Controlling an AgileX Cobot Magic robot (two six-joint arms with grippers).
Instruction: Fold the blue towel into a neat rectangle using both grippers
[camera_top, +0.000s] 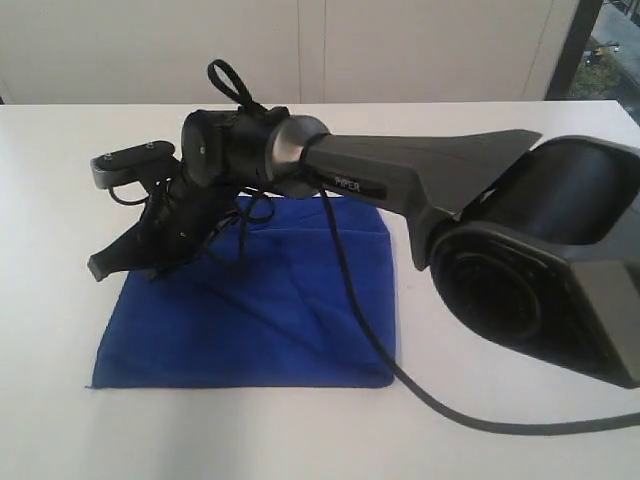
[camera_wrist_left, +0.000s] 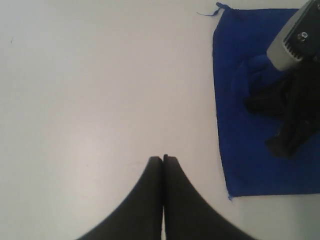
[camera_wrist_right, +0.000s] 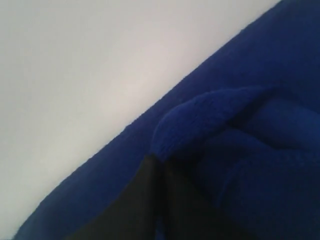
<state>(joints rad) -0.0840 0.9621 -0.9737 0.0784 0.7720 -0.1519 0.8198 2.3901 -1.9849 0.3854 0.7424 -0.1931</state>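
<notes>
One thin pinch: right gripper (camera_wrist_right: 159, 162) clamps a pucker of the blue towel (camera_top: 290, 320), left gripper (camera_wrist_left: 163, 159) sits closed and empty over the table (camera_wrist_left: 75, 75), so the fold may skew.

Deep-blue rectangular terry towel (camera_top: 280, 320): on white table top (camera_top: 60, 420), under black metal right claw (camera_top: 105, 265), raised fold at its tips. Black metal left claw (camera_wrist_left: 163, 159): over bare table, towel well apart.

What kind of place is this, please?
Probably a lab or office room set up for robot trials: a plain white table, a black robot arm reaching over a blue towel, pale wall panels behind, and a window at the far right.
</notes>
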